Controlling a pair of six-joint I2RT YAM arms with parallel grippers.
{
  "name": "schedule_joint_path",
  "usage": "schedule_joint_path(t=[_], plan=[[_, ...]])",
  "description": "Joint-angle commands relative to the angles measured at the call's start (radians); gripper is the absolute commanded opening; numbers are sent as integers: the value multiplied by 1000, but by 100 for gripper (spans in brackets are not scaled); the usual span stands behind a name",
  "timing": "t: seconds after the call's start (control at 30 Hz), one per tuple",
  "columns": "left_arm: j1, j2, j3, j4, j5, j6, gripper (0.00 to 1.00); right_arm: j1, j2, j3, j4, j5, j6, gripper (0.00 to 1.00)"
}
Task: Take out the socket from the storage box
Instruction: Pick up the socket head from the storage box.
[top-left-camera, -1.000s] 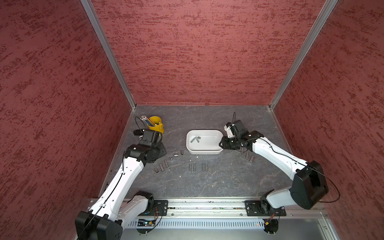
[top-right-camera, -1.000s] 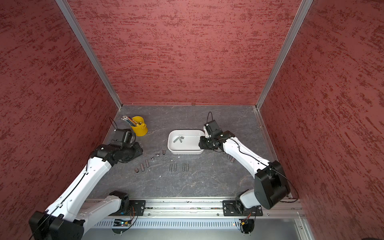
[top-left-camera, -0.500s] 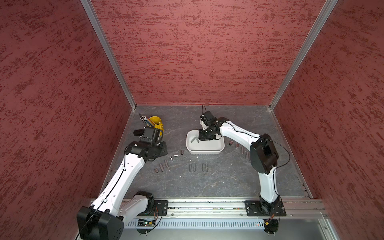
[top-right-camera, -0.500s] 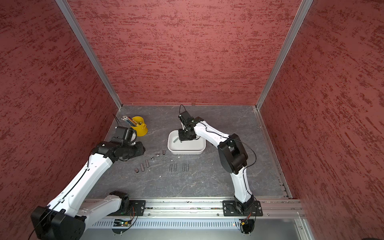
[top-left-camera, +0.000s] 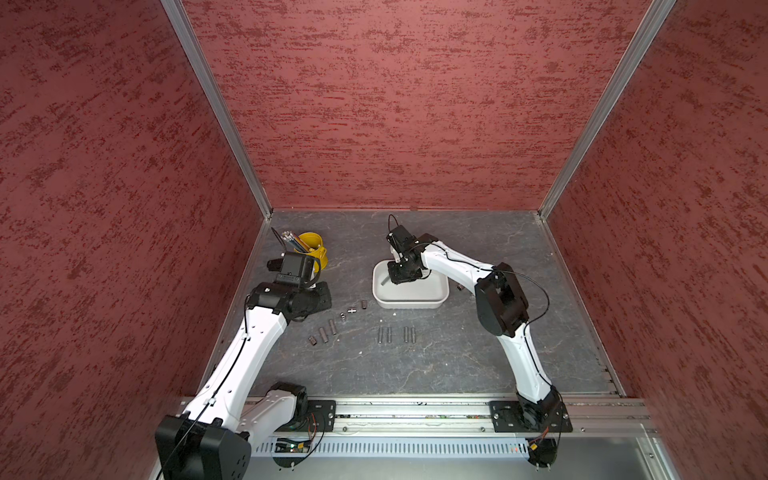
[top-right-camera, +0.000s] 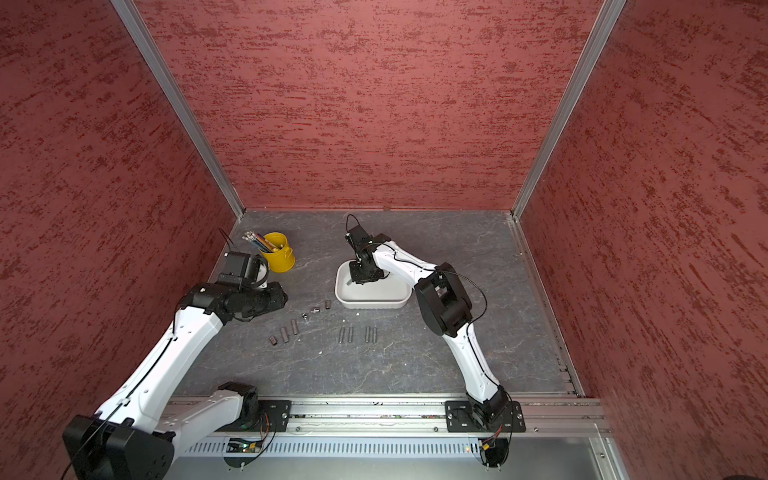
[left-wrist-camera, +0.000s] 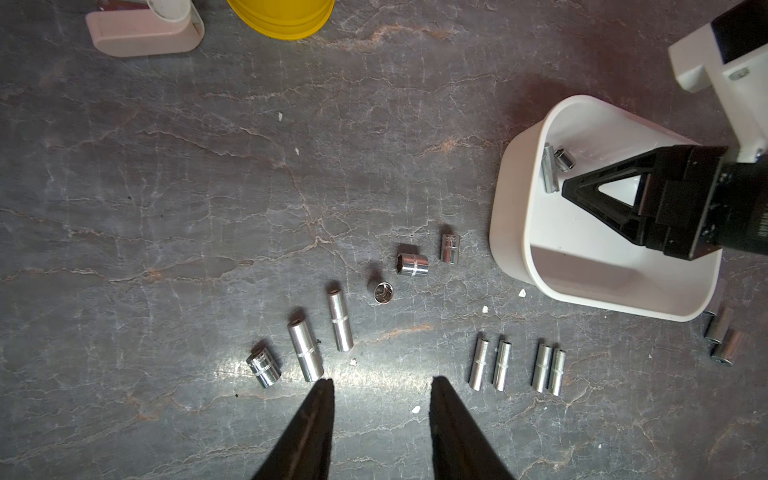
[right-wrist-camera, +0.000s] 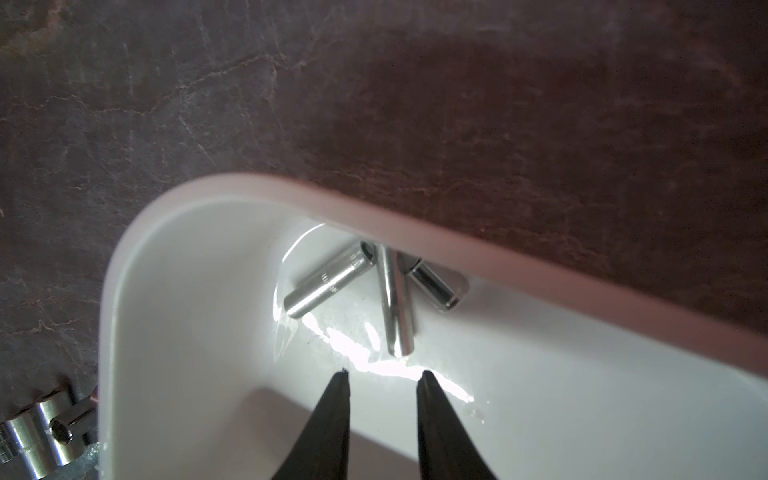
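Note:
The white storage box (top-left-camera: 415, 300) (top-right-camera: 374, 302) sits mid-table. In the right wrist view its rim (right-wrist-camera: 415, 232) curves over three chrome sockets lying against the far wall: a thick long socket (right-wrist-camera: 328, 282), a thin long socket (right-wrist-camera: 397, 307) and a short socket (right-wrist-camera: 432, 286). My right gripper (right-wrist-camera: 382, 374) (top-left-camera: 392, 276) reaches down inside the box, open, its tips just short of the thin socket and holding nothing. My left gripper (left-wrist-camera: 380, 380) (top-left-camera: 322, 298) hovers open over the table left of the box, empty.
Several chrome sockets (left-wrist-camera: 307, 353) lie in loose rows on the grey table in front of the box, and more sockets (left-wrist-camera: 723, 340) lie at its right end. A yellow pencil cup (top-left-camera: 311, 249) and a pinkish-white holder (left-wrist-camera: 141, 33) stand at the back left.
My right arm has swung from the box's right side to over its far-left corner and dipped inside, its jaws a little narrower. The left arm has hardly moved.

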Motion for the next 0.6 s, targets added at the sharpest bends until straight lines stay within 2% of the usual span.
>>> schedule_joint_path(t=[0.0,0.57], plan=[[8,-4,-7,16,8,15,41,2,36,52,-33,23,-19,30],[19,5,-7,13,5,13,41,10,177,180,-90,119,-64,26]])
